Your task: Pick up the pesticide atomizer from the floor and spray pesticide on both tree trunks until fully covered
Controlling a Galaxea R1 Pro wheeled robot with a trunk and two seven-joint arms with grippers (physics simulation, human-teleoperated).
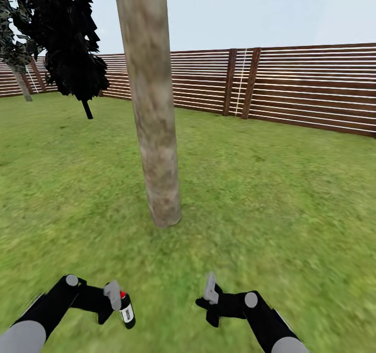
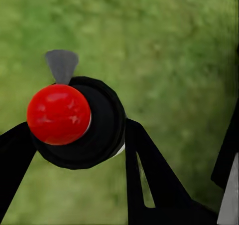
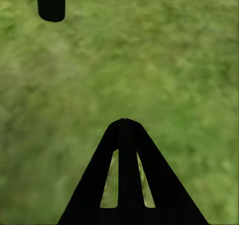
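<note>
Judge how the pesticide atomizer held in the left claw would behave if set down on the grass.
The pesticide atomizer looks rigid, probably keeping its shape. Its round body would likely roll if laid sideways. Tall and narrow, it may tip on the uneven lawn.

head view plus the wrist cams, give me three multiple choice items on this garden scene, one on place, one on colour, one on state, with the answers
1. Where does the thick bare trunk stand?
A. ahead of the robot, between the two arms
B. against the fence
C. behind the dark tree

2. What colour is the cap on the pesticide atomizer?
A. blue
B. red
C. yellow

3. What state is the left gripper in?
A. open above the grass
B. shut on nothing
C. shut on the atomizer

Answers:
1. A, the trunk rises from the lawn ahead, well clear of the fence.
2. B, the left wrist view shows a red cap on the black bottle.
3. C, its fingers flank the bottle, held off the grass; the right gripper holds nothing.
</note>
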